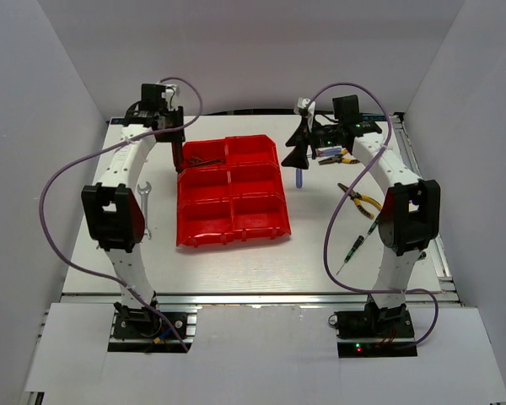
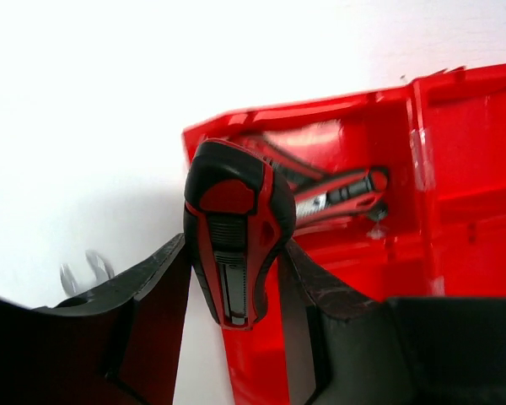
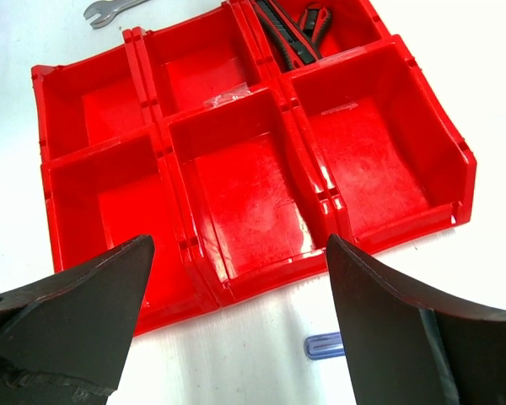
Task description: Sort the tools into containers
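red-black tool handle (image 2: 232, 228) is gripped by the left fingers (image 2: 152, 312) over the far left bin (image 2: 346, 253), where red-black utility knives lie; the drop-off step seems in hand, and release is called for next. right fingers (image 3: 76, 312) are spread wide and empty near the blue screwdriver (image 3: 323, 346) on the table (image 3: 455, 51).

readable text: none | red-and-black tool handle (image 2: 232, 245) between the left fingers (image 2: 152, 312): ribbed grey strip, no legible lettering | red-black utility knives in the red bin (image 2: 455, 169): pale patch on them, too blurred to read
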Action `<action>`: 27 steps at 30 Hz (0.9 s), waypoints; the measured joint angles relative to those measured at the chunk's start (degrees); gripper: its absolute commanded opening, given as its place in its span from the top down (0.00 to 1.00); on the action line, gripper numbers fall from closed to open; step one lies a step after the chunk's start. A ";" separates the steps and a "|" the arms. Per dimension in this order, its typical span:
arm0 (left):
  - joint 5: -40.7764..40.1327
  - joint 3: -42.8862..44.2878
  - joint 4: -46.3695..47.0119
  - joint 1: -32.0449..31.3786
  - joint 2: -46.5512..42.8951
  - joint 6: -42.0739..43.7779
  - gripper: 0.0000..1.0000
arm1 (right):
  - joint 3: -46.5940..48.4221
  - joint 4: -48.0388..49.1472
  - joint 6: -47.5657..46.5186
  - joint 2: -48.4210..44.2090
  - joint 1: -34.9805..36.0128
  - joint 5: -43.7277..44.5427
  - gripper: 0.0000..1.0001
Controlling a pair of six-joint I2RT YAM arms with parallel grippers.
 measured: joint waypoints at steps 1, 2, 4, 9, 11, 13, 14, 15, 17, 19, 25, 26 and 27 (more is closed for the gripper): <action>-0.07 1.60 0.50 -0.70 1.40 1.73 0.93 | 0.00 -0.20 -0.20 -0.07 -0.13 0.04 0.11; -0.28 2.82 1.05 -1.60 2.64 3.58 0.93 | 0.00 -0.37 -0.26 -0.15 -0.22 0.15 0.11; -0.55 4.55 2.10 -3.50 4.61 6.97 0.92 | 0.00 -0.83 -0.44 -0.46 -0.39 0.20 0.11; -1.73 5.49 7.02 -8.00 8.26 13.60 0.82 | 0.00 -1.22 -0.87 -0.76 -0.68 0.48 0.11; -3.04 5.68 9.20 -9.64 9.84 15.87 0.78 | 0.00 -1.55 -1.18 -0.76 -0.74 0.63 0.11; -4.39 5.68 10.84 -10.99 11.26 17.84 0.72 | 0.00 -2.12 -1.53 -0.76 -0.85 0.70 0.11; -4.81 5.68 11.45 -11.58 11.89 18.62 0.71 | 0.00 -2.47 -1.77 -0.76 -0.96 0.81 0.11; -5.22 5.68 11.98 -12.13 12.52 19.45 0.69 | 0.00 -2.73 -1.92 -0.76 -1.09 0.87 0.11; -5.70 5.64 12.52 -12.74 13.25 20.39 0.60 | -0.02 -3.04 -2.12 -0.79 -1.42 1.09 0.11; -6.03 4.70 13.77 -12.94 13.40 21.14 0.52 | -0.09 -3.04 -2.16 -0.79 -1.73 1.29 0.11; -7.61 -1.66 16.26 -13.05 12.28 21.90 0.24 | -1.86 -4.04 -2.60 -1.53 -2.23 1.79 0.11; -7.87 -2.73 16.22 -13.07 12.02 21.88 0.21 | -1.88 -4.20 -2.82 -1.53 -2.23 1.88 0.11; -8.09 -3.56 16.20 -13.09 11.76 21.90 0.20 | -1.88 -4.28 -3.04 -1.53 -2.23 1.92 0.11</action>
